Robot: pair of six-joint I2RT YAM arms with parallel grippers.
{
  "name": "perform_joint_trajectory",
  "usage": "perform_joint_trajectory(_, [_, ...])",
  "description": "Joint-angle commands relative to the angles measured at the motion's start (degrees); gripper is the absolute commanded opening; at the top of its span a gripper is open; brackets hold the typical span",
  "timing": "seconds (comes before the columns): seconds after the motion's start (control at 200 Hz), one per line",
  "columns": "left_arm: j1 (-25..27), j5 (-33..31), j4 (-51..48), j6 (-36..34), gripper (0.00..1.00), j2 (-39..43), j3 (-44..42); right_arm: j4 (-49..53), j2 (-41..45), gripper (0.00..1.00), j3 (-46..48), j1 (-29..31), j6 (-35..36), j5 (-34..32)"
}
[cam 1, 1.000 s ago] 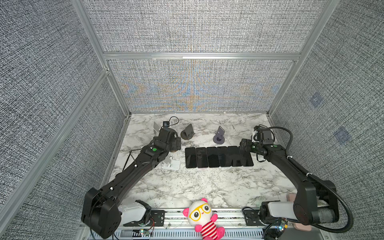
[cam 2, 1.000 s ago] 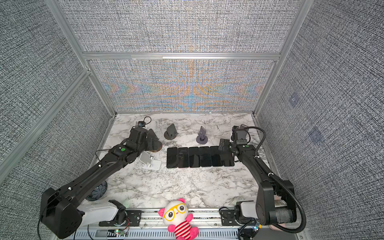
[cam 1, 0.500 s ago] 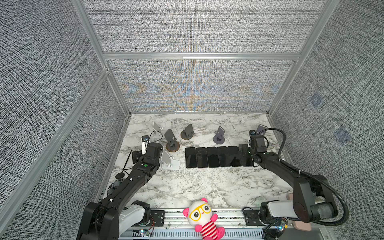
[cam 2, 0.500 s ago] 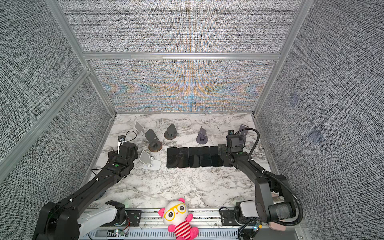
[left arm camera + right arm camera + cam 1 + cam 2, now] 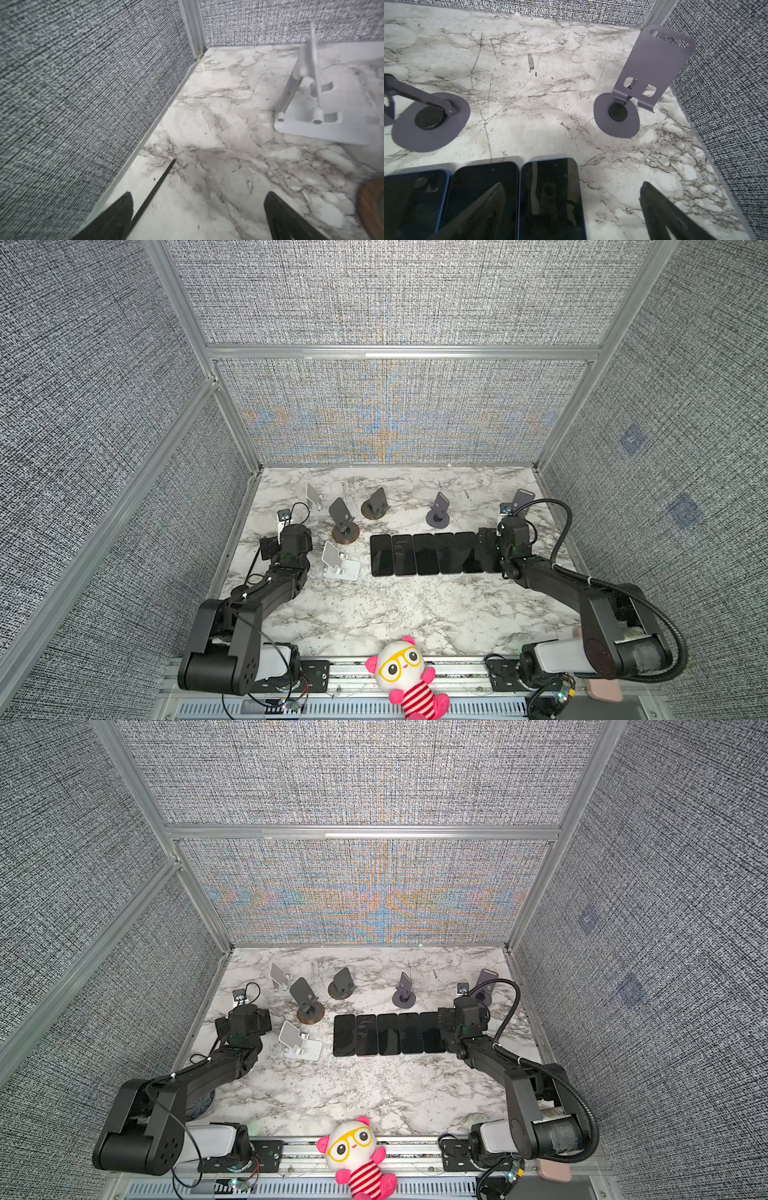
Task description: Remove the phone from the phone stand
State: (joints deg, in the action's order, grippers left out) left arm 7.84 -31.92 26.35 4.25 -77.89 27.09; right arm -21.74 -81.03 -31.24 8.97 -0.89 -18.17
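On table [image 5: 374,614] | six phones [image 5: 424,553] (flat) | six stands [image 5: 340,514] | both end effectors [image 5: 199,195] [image 5: 572,184] released

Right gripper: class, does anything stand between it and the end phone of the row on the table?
Nothing visible does. The right gripper hangs open over the end phone, with no object between them. The purple stand sits empty farther back, out of the way.

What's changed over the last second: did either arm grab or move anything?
The left gripper drew back from the dark grey stand on a round brown base toward the left wall, open and empty. The right gripper only turned at the right end of the row of flat black phones, open. Phones and all stands stayed put.
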Motion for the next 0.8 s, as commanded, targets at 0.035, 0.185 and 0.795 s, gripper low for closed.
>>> perform_joint_trajectory(0.035, [-0.78, 4.70, 8.72, -2.69, 0.99, -4.56, 2.15, -11.07, -1.69, 0.99, 1.48, -0.09, 2.44, -3.44])
perform_joint_trajectory(0.185, [-1.21, 5.84, 7.27, -2.50, 0.99, -6.89, 3.79, -14.33, -2.61, 0.99, 2.48, -0.23, 2.65, -3.74])
perform_joint_trajectory(0.795, [-3.91, 10.04, 16.31, -0.30, 0.99, -6.59, -1.95, -31.84, -7.48, 0.99, 10.35, -2.20, 2.91, 3.00])
